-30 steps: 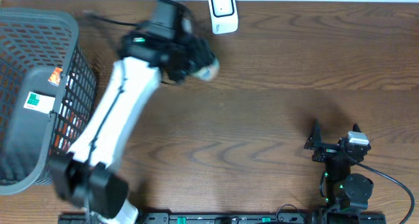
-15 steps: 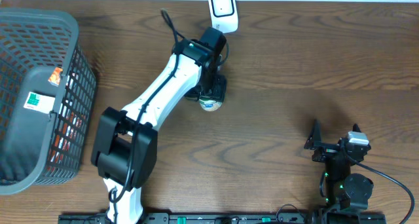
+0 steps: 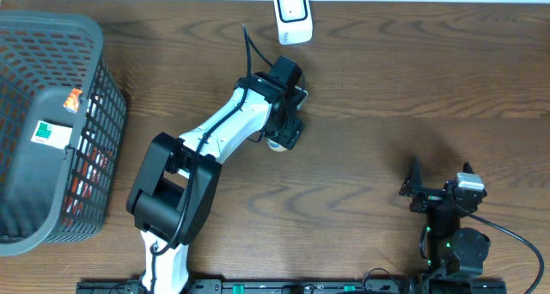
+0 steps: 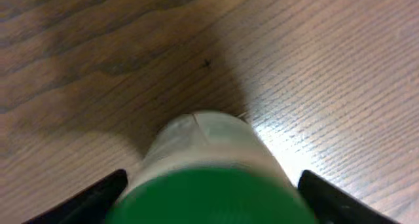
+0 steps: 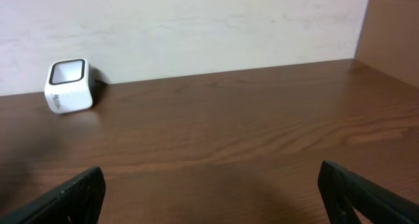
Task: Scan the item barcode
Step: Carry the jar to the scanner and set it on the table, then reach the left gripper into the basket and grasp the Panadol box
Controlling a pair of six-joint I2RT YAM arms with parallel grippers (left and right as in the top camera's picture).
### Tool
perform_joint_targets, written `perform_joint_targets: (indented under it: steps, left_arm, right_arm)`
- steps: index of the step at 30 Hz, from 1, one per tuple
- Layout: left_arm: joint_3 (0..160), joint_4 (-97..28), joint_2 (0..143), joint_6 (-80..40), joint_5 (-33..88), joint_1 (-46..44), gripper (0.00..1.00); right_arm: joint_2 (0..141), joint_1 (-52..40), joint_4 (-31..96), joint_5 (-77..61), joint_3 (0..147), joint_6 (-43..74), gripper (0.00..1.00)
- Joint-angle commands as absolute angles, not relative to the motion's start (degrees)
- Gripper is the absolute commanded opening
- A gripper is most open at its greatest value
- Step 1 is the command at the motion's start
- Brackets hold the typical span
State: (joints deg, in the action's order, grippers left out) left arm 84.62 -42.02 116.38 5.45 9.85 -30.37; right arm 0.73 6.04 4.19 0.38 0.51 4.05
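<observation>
Since a second ago the left gripper (image 4: 211,192) has shifted further out in front of the boxy white scanner (image 3: 292,15), straddling the round, pale, green-ended container (image 4: 209,145) on the grainy wooden table (image 4: 327,67), though I cannot tell if it is gripped, while the right gripper (image 5: 211,185) gapes empty.

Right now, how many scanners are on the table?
1. The scanner stands at the table's far edge, near the middle. Another could lie hidden in the basket.

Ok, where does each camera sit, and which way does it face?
Overhead: above the table, looking straight down; left gripper, right gripper, basket, scanner show.
Left wrist: on the left gripper, facing down at the green-topped item between its fingers.
Right wrist: low on the right gripper, facing the back wall.
Shared: overhead and right wrist both show the scanner.
</observation>
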Motion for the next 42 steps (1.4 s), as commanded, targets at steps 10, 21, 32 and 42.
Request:
perform_joint_targets:
  steps: [10,21,32,42]
  left_arm:
    - [112.46,-59.79,98.06,11.73,-0.82,-28.99,0.95]
    - [128.49,-71.66,85.62,-21.96,-8.51,10.28,0.98]
    - [114.28,-75.42,96.57,-33.34,-4.58,33.19,1.0]
    - [108.97,-68.34,112.22,-38.83,-5.65,33.21,1.0]
  right_arm:
    - [0.38,6.35,4.27,0.12,0.3,3.55,0.99]
    - [0.38,6.35,4.27,0.12,0.3,3.55,0.99]
    - [0.38,6.35,4.27,0.12,0.3,3.55,0.99]
    - [0.38,6.35,4.27,0.12,0.3,3.55,0.99]
